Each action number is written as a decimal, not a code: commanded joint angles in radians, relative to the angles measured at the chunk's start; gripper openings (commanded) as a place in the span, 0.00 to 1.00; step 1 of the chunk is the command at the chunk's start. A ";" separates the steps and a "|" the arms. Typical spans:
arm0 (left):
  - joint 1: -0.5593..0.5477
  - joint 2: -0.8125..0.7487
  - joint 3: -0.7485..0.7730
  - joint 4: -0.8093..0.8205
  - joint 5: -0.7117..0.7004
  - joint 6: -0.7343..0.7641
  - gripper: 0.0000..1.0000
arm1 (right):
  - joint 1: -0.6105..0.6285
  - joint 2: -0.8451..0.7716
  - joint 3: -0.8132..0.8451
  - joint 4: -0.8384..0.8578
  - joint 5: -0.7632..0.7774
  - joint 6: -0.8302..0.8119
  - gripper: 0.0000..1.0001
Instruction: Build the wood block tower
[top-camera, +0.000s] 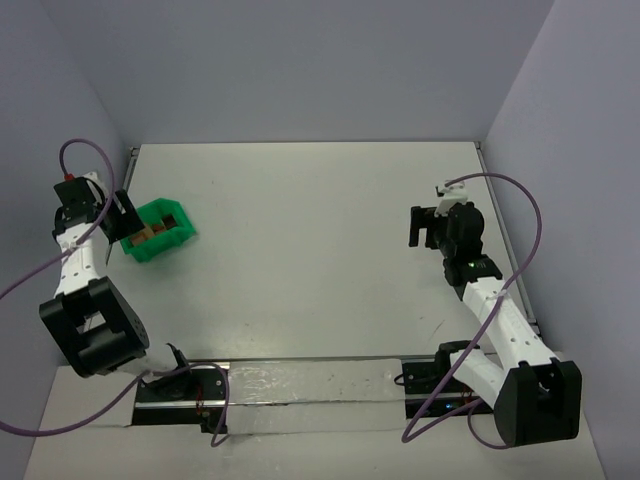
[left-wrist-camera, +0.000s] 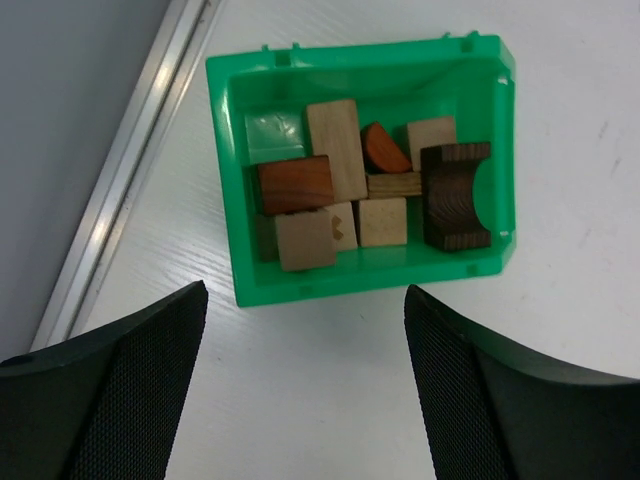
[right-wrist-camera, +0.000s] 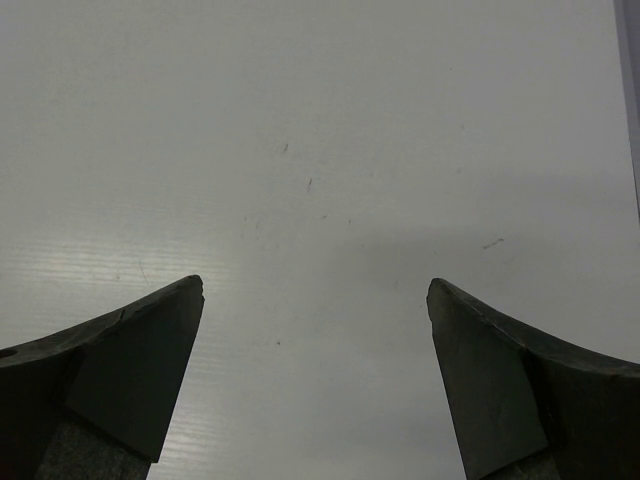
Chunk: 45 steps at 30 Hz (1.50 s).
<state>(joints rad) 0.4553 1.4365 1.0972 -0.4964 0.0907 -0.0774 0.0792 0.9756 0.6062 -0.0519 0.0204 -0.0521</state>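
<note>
Now: tan and brown wood blocks fill green plastic bin

The long tan cuboid lies crosswise to the bin's length. Above the bin the left gripper hangs spread, empty; well away, the right gripper gapes likewise.

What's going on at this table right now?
The left tool hovers open over the green bin, where the blocks lie jumbled together. The right tool hangs open above the table, holding nothing. No block has been taken out, and nothing is stacked yet.
</note>
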 joint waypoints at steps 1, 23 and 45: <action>0.019 0.057 0.061 0.001 -0.049 0.031 0.85 | 0.007 0.012 0.059 -0.012 0.024 0.011 1.00; 0.022 0.330 0.149 0.007 -0.049 -0.018 0.59 | 0.005 0.022 0.074 -0.028 0.034 0.015 1.00; 0.024 0.373 0.157 0.024 -0.048 -0.030 0.59 | 0.005 0.015 0.069 -0.025 0.035 0.014 1.00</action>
<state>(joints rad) 0.4732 1.8145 1.2437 -0.4737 0.0562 -0.1020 0.0792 0.9977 0.6296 -0.0910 0.0425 -0.0452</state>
